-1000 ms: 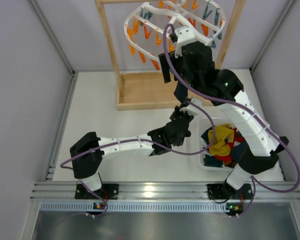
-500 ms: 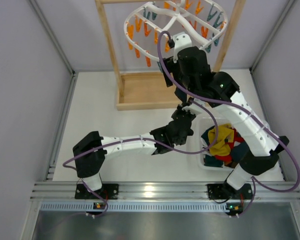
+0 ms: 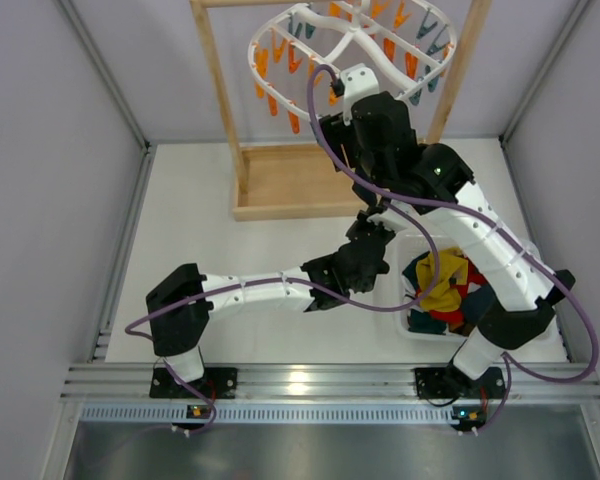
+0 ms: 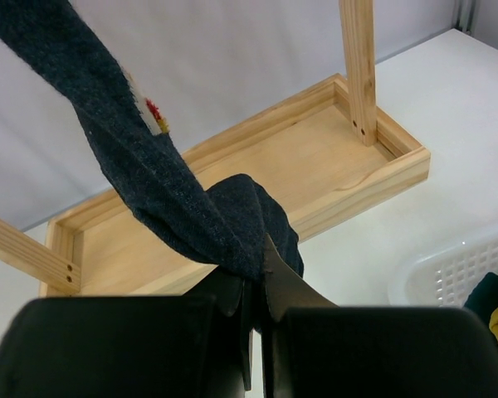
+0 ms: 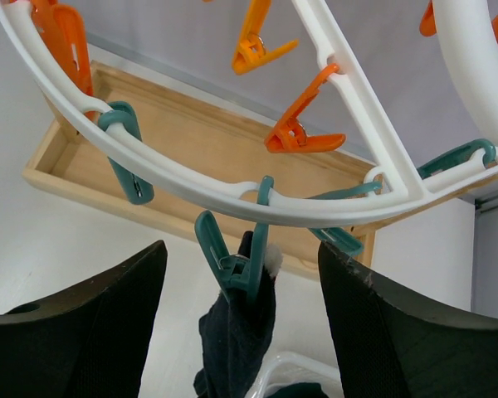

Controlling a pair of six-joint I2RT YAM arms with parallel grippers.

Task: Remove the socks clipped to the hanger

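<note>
The white oval hanger (image 3: pixel 350 45) with orange and teal pegs hangs at the back; its ring shows in the right wrist view (image 5: pixel 191 178). A teal peg (image 5: pixel 232 257) clips a dark navy sock (image 5: pixel 241 340) that hangs down from it. My right gripper (image 5: pixel 241 249) is open, with one finger on each side of that peg and not touching it; from above it (image 3: pixel 365 120) sits just under the hanger. My left gripper (image 4: pixel 256 282) is shut on the sock's lower part (image 4: pixel 191 207), and the fabric runs up and to the left from it. From above, the left gripper (image 3: pixel 372 232) lies below the right wrist.
A white basket (image 3: pixel 405 320) at the right holds several loose socks in yellow, red, teal and dark; its rim shows in the left wrist view (image 4: pixel 456 265). The light wooden stand's base tray (image 3: pixel 290 180) and uprights stand under the hanger.
My right gripper has come down slightly. The hanger has swung a little. My left arm has stayed nearly in place, still gripping the sock.
</note>
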